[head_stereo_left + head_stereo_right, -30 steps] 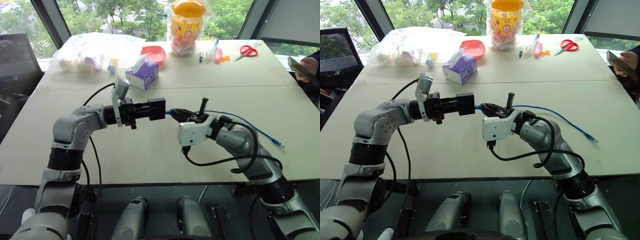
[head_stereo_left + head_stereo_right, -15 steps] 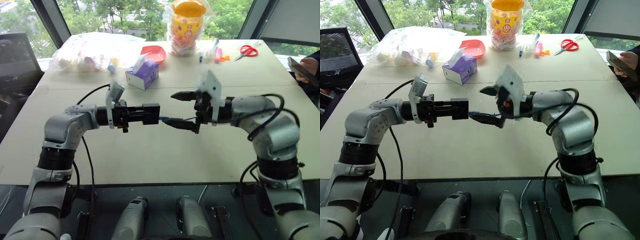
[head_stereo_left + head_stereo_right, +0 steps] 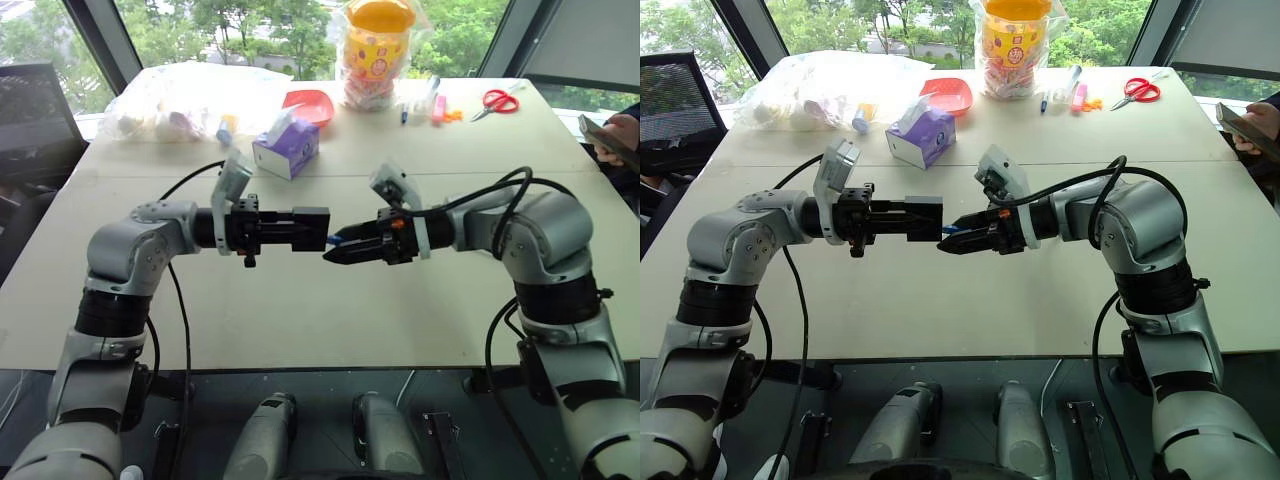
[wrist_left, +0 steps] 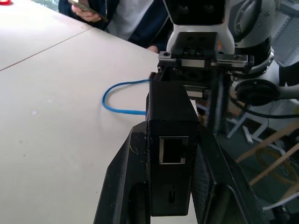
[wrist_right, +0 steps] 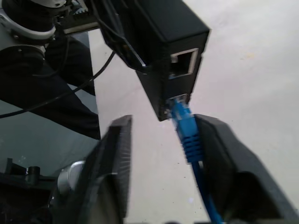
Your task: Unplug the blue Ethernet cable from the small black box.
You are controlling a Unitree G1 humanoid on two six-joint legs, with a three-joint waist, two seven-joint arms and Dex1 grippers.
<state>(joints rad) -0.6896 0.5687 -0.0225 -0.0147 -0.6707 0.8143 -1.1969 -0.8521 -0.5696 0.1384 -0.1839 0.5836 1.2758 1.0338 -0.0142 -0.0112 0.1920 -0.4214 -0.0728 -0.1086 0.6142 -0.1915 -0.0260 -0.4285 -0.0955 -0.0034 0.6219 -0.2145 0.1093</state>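
Above the counter's [image 3: 300,320] middle, the left end effector [image 3: 290,228] is clamped on the small black box [image 3: 311,227]. The blue Ethernet cable [image 5: 186,130] sits plugged into it, between the right end effector's [image 5: 159,154] parted fingers.

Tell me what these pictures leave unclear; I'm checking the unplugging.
- Plug latch: hidden inside the small matte black box.
- Cable's far run: cut off by the box in the left wrist view.
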